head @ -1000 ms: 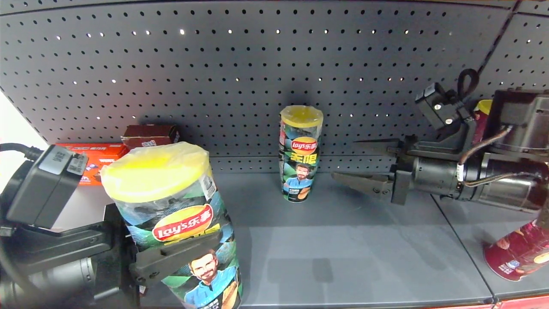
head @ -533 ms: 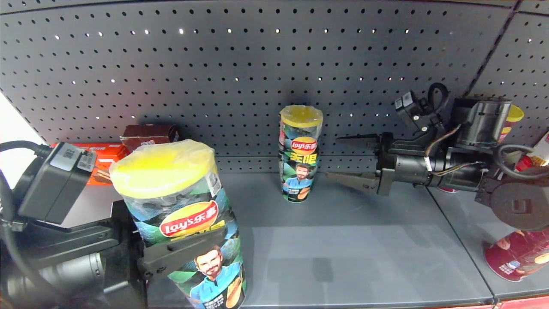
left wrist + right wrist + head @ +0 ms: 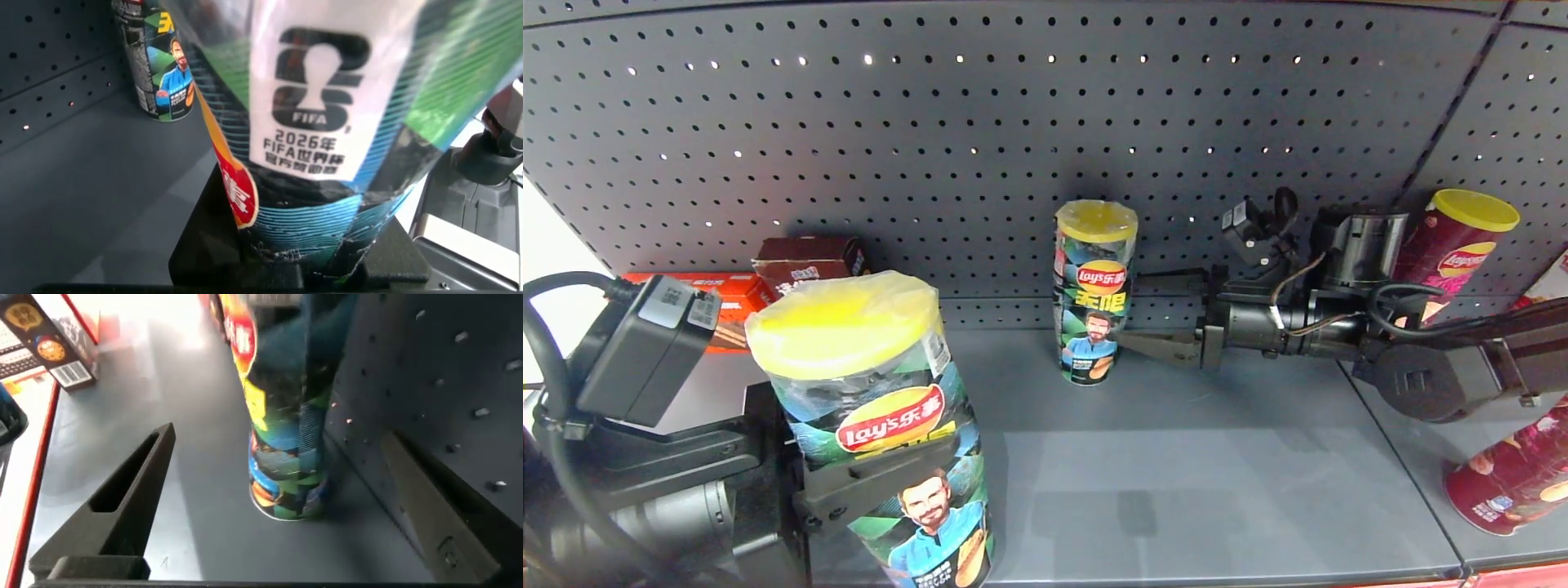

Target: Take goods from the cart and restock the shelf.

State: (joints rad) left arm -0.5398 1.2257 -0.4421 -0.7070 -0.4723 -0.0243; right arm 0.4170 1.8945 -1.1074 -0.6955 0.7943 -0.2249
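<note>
A standing can (image 3: 1094, 294) with a yellow lid is seen upright at the back of the shelf (image 3: 1176, 465), close to the pegboard (image 3: 931, 147), and serves as the landmark here. Well to the left of it and nearer the front edge, a held can (image 3: 874, 392) of the same green pattern is kept upright by the left claw (image 3: 882, 478), which is clamped around its middle. Whether its base rests on the shelf cannot be told. In the left wrist view the held can (image 3: 327, 122) is pinched around its middle between dark fingers (image 3: 204, 245). The right claw (image 3: 1129, 310) is held level just right of the standing can and is spread wide. In the right wrist view the can stands between its two fingers (image 3: 122, 490), with a gap on each side. Farther right a dark red can (image 3: 1454, 237) stands by the pegboard, and a tipped can (image 3: 1503, 482) lies nearer the front. Left of the standing can, a brown box (image 3: 809, 257) and a red box (image 3: 707, 298) are set along the pegboard
</note>
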